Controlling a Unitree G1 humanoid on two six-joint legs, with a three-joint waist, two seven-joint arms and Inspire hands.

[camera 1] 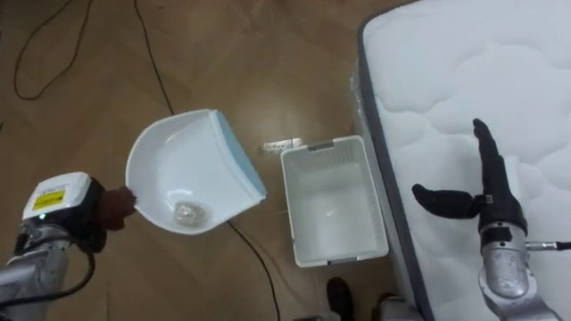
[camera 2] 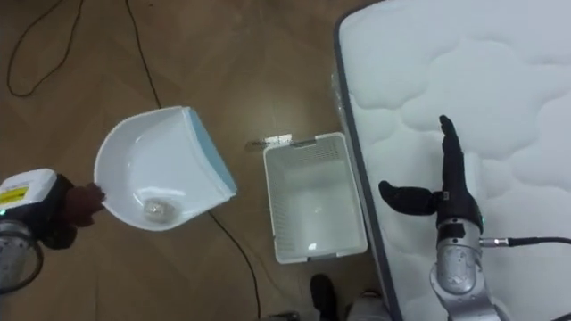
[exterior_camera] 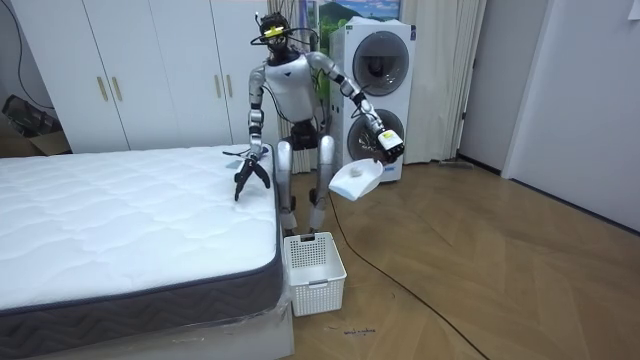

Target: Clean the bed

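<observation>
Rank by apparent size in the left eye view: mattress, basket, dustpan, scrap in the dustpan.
Largest: white quilted mattress.
Next, unranked: white slotted plastic basket and white blue-edged dustpan look alike, and the raised dustpan is nearer the camera.
Smallest: small crumpled scrap in the dustpan.

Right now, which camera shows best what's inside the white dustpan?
The left eye view: it looks down into the dustpan, at a small crumpled scrap. The right eye view shows the same; the room view catches its inside from farther off.
</observation>
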